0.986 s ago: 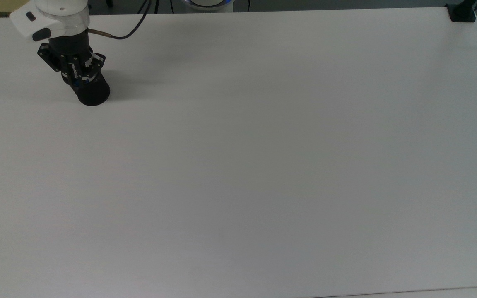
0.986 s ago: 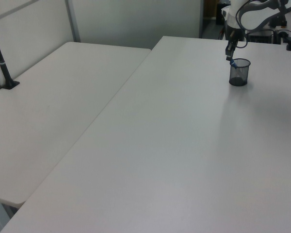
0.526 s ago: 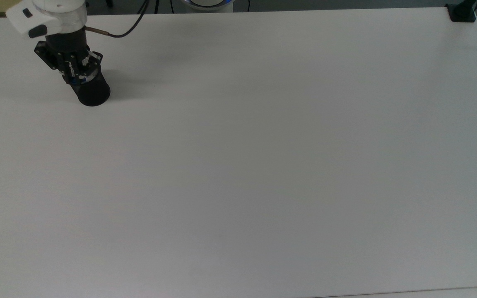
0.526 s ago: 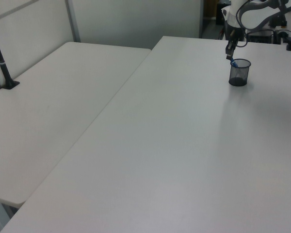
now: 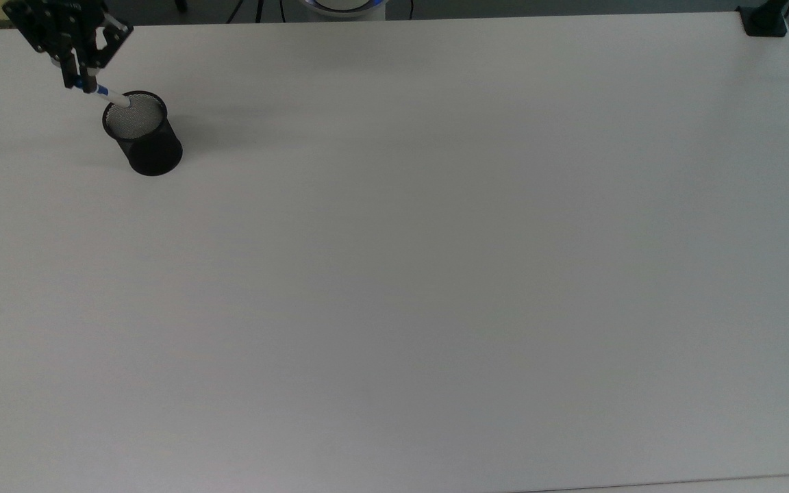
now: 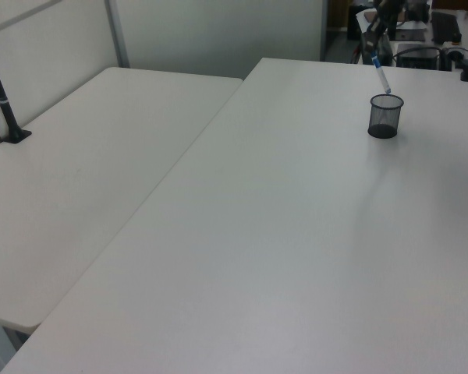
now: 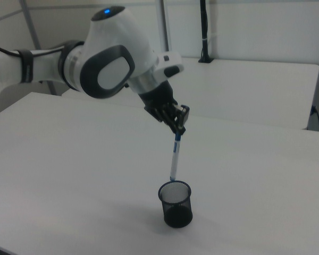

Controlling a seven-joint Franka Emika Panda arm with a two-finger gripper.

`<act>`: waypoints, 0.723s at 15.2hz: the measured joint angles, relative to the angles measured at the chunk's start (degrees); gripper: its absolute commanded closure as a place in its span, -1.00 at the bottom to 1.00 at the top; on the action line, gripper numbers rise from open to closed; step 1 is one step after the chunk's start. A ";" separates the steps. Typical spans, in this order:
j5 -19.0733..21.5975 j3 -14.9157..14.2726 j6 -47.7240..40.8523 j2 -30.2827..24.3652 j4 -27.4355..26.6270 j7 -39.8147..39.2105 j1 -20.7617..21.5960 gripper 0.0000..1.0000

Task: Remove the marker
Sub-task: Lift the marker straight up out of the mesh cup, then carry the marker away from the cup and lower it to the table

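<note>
Gripper [image 7: 178,127] pinches the marker [image 7: 174,158] by its blue cap end, raised above the mesh cup [image 7: 176,204], its lower tip level with the rim. Judged nearly out; clearing the cup and setting it on the surface [image 5: 435,274] remain.

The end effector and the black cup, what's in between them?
The marker. In the right view it hangs from the end effector, which is shut on its top, and its lower end reaches the rim of the mesh cup. Nothing else lies between them.

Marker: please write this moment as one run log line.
tool: shut on marker | marker: lifted, tip at cup rim | cup: upright on table
</note>
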 measured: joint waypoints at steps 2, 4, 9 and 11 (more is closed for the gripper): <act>2.72 0.02 -1.42 -1.41 2.04 0.00 0.08 0.90; 5.79 0.20 -4.30 -2.84 4.41 0.00 0.44 0.90; 9.00 5.00 -14.35 -2.91 6.93 2.79 2.94 0.90; 9.00 8.01 -15.63 -0.15 5.92 3.62 3.54 0.90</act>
